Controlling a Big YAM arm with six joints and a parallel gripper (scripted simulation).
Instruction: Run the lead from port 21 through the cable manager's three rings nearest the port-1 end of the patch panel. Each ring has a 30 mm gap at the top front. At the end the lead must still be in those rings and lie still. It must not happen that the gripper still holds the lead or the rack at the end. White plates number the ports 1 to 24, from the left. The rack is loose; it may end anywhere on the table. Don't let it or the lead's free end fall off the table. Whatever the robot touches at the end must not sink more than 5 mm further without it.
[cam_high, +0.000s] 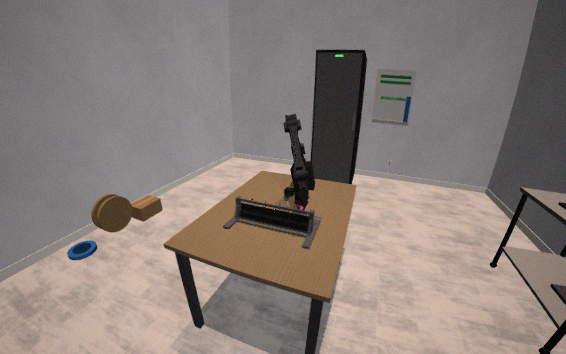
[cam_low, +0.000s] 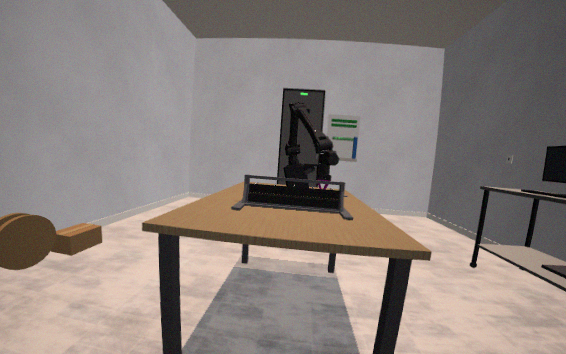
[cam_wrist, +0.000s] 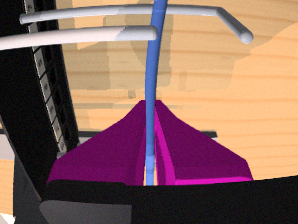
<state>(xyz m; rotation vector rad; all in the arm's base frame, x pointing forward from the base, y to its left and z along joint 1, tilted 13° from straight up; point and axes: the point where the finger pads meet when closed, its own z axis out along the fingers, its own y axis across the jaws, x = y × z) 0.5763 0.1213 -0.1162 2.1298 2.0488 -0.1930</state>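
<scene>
1. A single dark arm (cam_high: 299, 152) bends down over the back of a loose rack (cam_high: 274, 218) standing on a wooden bench (cam_high: 260, 250), near the rack's right end as the top view has it.

2. The hand (cam_wrist: 152, 175), with its purple fingers pressed close together, is clamped on a thin blue lead (cam_wrist: 154, 63); in the wrist view the lead emerges from between the fingertips and runs straight away from the camera toward the top of the frame.

3. In that same view the lead crosses two pale grey ring arms (cam_wrist: 133, 11) that jut out from the rack's dark front at left (the upper one ends in a bent tip to the right of the lead); whether the lead sits inside a ring or merely passes across it cannot be told.

4. From the exterior camera, the purple of the hand (cam_low: 323, 185) shows just behind the rack's top rail (cam_low: 294, 179), toward its right end; the lead itself is too thin to make out there.

5. The rack sits well in from the bench's edges.

6. Behind the bench stands a tall dark cabinet (cam_high: 337, 115) with a green light on top.
</scene>
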